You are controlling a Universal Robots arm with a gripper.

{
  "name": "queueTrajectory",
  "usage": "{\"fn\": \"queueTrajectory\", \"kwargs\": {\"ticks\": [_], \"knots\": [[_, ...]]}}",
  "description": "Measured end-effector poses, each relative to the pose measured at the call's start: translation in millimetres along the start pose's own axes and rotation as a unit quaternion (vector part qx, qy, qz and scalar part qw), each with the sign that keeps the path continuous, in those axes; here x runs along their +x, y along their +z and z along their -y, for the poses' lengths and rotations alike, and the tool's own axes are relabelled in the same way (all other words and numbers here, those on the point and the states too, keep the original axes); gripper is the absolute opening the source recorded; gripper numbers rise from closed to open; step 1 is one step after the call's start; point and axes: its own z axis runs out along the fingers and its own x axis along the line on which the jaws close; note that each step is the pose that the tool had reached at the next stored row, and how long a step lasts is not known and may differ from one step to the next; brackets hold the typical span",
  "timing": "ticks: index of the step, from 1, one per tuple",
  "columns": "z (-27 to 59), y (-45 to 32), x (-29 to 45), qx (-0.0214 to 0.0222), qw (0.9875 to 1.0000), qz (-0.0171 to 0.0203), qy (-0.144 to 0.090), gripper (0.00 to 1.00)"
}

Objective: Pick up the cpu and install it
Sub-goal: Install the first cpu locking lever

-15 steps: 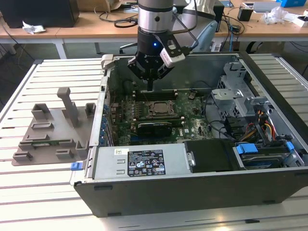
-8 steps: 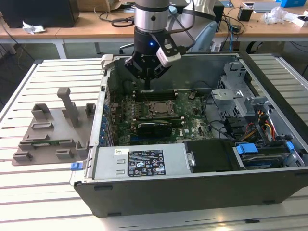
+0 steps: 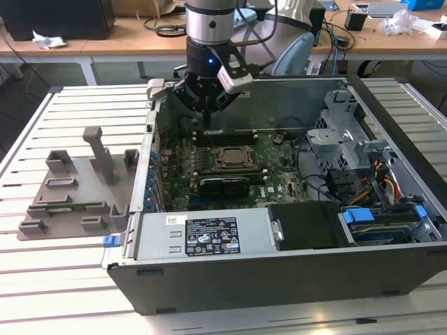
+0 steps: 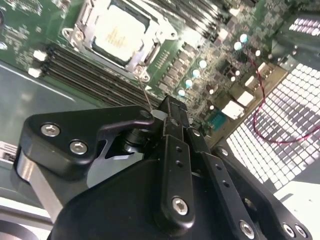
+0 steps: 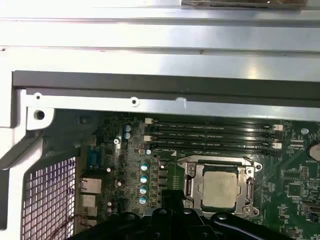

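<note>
While I hang inside the open case (image 3: 391, 230), its grey sheet-metal walls hold a green board (image 3: 276, 167) lying flat on the floor. On that board, the cpu (image 5: 219, 187) sits in the socket (image 5: 220, 186) just below and ahead of my pincer (image 4: 170, 112); in both wrist views its square, silvery-grey top shows pale inside the metal frame. I carry nothing. My dark fingers (image 4: 172, 145) appear pressed together at the tips in the second wrist view, with bolt heads along their black links.

Beside the socket, on its far side from me, lie four long dark memory slots (image 5: 210, 135) in parallel, white clips at their ends. A column of round silver capacitors (image 5: 144, 182) stands next to the socket, about five in the first wrist view. Behind them a perforated grille (image 5: 50, 200) forms the case's rear wall, and a thin red wire (image 4: 265, 115) loops across it.

Farther off in the case sit a black box (image 3: 307, 223), blue-tabbed drive bays (image 3: 363, 216) and a bundle of coloured cables (image 3: 387, 178). Outside the case, well away from me on the slatted table (image 3: 70, 279), lies a grey plastic tray (image 3: 77, 188) with raised blocks and one upright post.
</note>
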Motion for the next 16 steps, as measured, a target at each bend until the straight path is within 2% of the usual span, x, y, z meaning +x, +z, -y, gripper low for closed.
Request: {"fn": "queueTrajectory", "kwargs": {"ticks": [4,9,11,16], "knots": [[-9.9,7.6,9.3,-0.0001,1.0000,0.0000,0.000,0.11],[-20.9,14.2,15.1,-0.0002,1.0000,0.0002,0.000,0.11],[-21.1,17.9,14.3,0.0000,1.0000,0.0000,0.000,0.11],[-20.6,18.1,0.8,-0.0001,1.0000,-0.0002,0.000,0.11]]}}
